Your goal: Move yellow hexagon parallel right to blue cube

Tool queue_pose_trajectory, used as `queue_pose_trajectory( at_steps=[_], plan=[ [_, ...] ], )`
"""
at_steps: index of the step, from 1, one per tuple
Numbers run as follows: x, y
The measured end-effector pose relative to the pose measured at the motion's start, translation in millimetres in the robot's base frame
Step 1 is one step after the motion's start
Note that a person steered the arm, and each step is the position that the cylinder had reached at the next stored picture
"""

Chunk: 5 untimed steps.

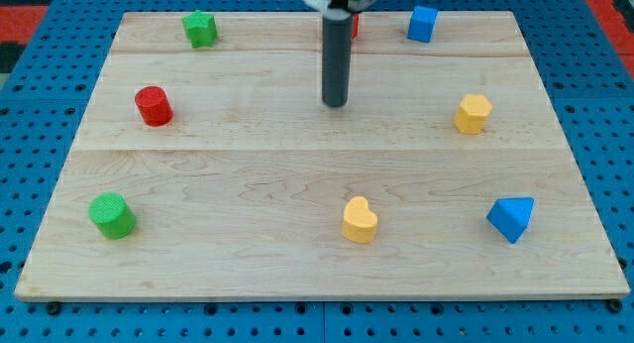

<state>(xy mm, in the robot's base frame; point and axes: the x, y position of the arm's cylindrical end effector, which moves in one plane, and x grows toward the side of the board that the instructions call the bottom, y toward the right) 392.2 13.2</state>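
The worktop [297, 184] is a pale wooden board of joined planks, lying on a blue pegboard [30, 135] studded with holes; at the view's top corners a red surface shows beyond it.

Nearest the view's bottom sit a green cylinder [112, 215] at the left, a yellow heart [360, 220] just right of centre, and a blue triangular block [511, 218] at the right. Further up, a red cylinder [154, 105] stands near the left edge and the yellow hexagon [474, 113] near the right edge. Along the top edge are a green star-like block [200, 28] at the left and the blue cube [423, 23] right of centre, well above and a little left of the yellow hexagon.

I have no claw, only a dark rod hanging upright from the view's top. My tip [336, 104] rests on the board's upper middle, well apart from every block, with the yellow hexagon off to its right. A scrap of red shows just behind my rod; I cannot tell its shape.
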Motion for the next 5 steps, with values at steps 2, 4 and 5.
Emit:
queue_pose_trajectory(
  at_steps=[2,4,5],
  plan=[
    [57,116],
    [19,159],
    [14,179]
  ],
)
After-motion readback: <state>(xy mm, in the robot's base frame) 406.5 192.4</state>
